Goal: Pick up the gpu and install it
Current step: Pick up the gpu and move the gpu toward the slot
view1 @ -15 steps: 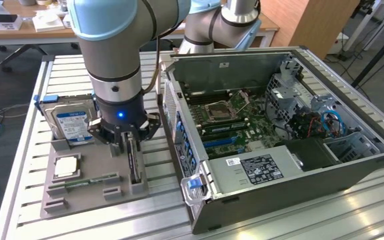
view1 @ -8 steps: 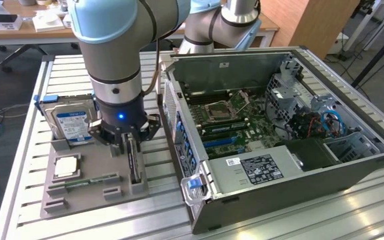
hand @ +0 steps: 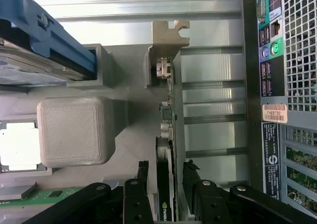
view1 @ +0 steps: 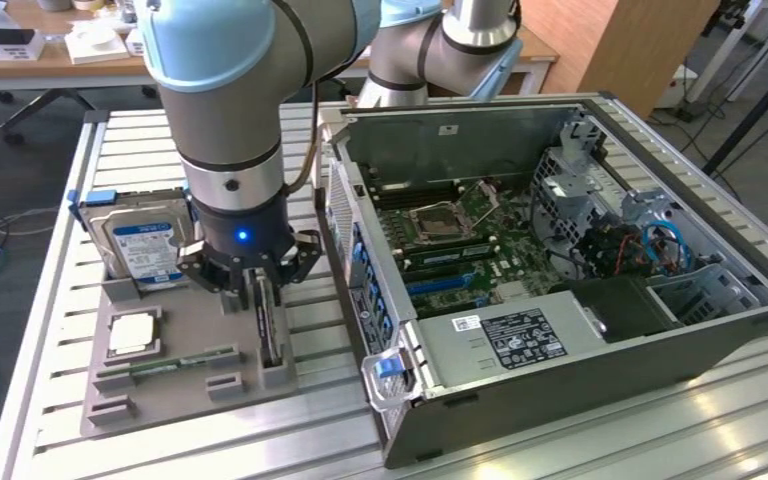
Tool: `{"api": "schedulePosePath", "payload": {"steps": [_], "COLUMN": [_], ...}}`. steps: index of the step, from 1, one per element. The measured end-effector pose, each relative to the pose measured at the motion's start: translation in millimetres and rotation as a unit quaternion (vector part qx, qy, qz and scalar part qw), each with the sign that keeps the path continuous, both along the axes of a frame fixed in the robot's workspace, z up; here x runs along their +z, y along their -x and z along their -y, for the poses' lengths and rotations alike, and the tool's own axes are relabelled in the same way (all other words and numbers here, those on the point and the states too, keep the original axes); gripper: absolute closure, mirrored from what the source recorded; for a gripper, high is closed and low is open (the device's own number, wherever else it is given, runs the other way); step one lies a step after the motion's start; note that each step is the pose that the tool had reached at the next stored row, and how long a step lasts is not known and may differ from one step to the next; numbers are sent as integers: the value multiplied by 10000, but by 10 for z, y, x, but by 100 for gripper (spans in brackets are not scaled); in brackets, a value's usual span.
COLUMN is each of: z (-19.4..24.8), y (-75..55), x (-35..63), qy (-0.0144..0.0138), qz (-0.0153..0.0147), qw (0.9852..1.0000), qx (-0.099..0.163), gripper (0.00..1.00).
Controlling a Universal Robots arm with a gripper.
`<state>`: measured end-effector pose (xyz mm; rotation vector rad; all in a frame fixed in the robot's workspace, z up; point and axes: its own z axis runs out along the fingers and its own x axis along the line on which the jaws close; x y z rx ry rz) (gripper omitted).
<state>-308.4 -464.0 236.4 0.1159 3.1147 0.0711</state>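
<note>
Slatted metal table [view1: 704, 430], open computer case [view1: 744, 310] on the exterior view's right. Fingers [hand: 134, 199] of the gripper [view1: 253, 288] part open, straddling the gpu [hand: 171, 110], nothing clamped. Card upright on edge in the grey holder [view1: 177, 395], beside the case. Likely trouble: an off-centre squeeze, tilting it, jamming its bracket [hand: 168, 35] in the slot.

Arm [view1: 231, 110]: silver-grey cylindrical links, pale blue joint caps [view1: 211, 45], black cable [view1: 307, 150] down side. Wrist section [view1: 240, 225] black, small blue light [view1: 239, 237] glowing. Gripper [view1: 259, 292] black, linkage fingers [hand: 136, 199], round pivot pins [hand: 100, 188].
</note>
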Motion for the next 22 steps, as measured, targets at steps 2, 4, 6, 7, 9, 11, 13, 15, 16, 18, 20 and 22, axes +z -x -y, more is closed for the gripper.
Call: {"api": "schedulePosePath", "payload": {"steps": [2, 4, 6, 7, 9, 11, 13, 15, 16, 18, 20, 22], "z": [0, 0, 0, 0, 0, 0, 0, 0, 0, 0, 0, 0], "y": [0, 1, 0, 1, 1, 2, 2, 2, 2, 2, 2, 2], "x": [-11, -20, -20, -21, -22, -29, -29, -29, -29, -29, -29, -29], "qy": [0, 1, 1, 0, 0, 0, 1, 1, 1, 1, 1, 1], "qz": [0, -1, -1, 0, 0, 0, -1, -1, -1, -1, -1, -1], "qw": [10000, 10000, 10000, 10000, 10000, 10000, 10000, 10000, 10000, 10000, 10000, 10000], "qx": [3, 8, 9, 9, 9, 9, 9, 9, 9, 9, 9, 9], "gripper": [59, 59, 59, 59, 59, 59, 59, 59, 59, 59, 59, 59]}}
